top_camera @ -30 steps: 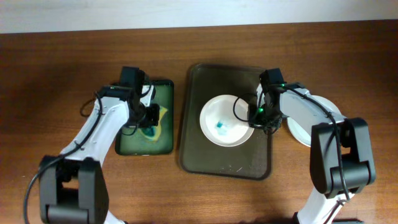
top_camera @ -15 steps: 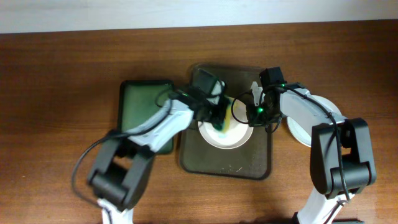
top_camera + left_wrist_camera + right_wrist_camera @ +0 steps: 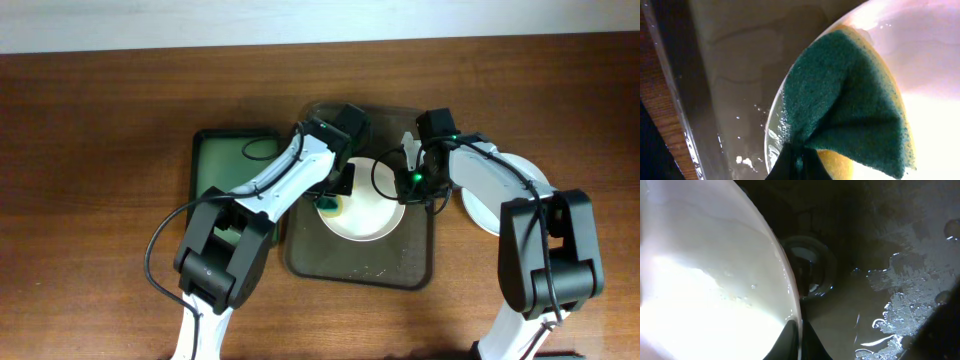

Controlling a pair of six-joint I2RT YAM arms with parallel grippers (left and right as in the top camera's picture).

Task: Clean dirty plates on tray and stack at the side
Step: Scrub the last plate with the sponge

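Observation:
A white plate (image 3: 368,210) lies in the dark tray (image 3: 400,262). My left gripper (image 3: 332,196) is shut on a teal and yellow sponge (image 3: 850,105) and presses it on the plate's left part (image 3: 940,100). My right gripper (image 3: 410,182) is shut on the plate's right rim (image 3: 796,325); the plate (image 3: 705,290) looks plain white and wet in the right wrist view. No smear shows on the bare part of the plate. More white plates (image 3: 505,200) lie right of the tray, partly hidden by my right arm.
The small dark green tray (image 3: 225,170) stands left of the big tray, without the sponge. The big tray's floor is wet (image 3: 900,280). A wall edge runs along the table's back.
My left arm carried the sponge from the green tray to the plate and wiped leftwards across it. The teal smear in the plate's middle no longer shows. My right gripper has stayed on the rim.

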